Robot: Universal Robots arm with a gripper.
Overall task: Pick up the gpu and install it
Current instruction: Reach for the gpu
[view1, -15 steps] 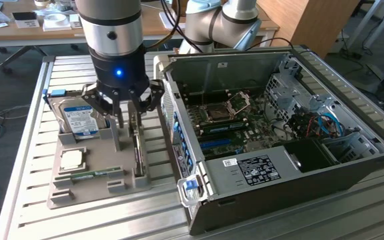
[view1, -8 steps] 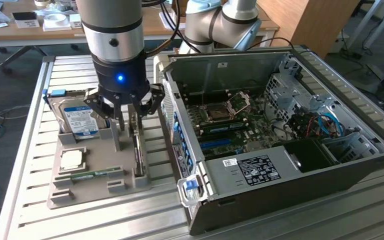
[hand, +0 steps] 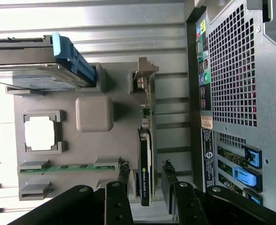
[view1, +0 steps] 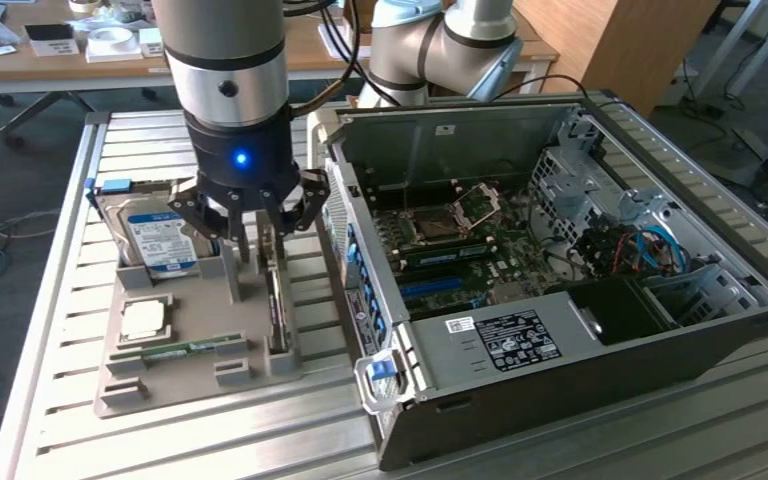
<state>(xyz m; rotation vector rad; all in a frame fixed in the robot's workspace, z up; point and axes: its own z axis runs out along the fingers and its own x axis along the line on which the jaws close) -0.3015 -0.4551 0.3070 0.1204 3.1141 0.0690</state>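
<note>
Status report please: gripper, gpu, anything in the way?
Black gripper open, straddling thin black-faced gpu on green board, not touching. Gpu upright in grey plastic tray. Dark metal computer case close beside.

- I am standing my arm (view1: 224, 70) upright, directly above the gpu (hand: 145, 145).
- I am pointing my gripper (view1: 253, 282) straight down at the gpu.
- I am holding my fingers (hand: 124, 174) apart, one on each side of the gpu, a gap showing at each.
</note>
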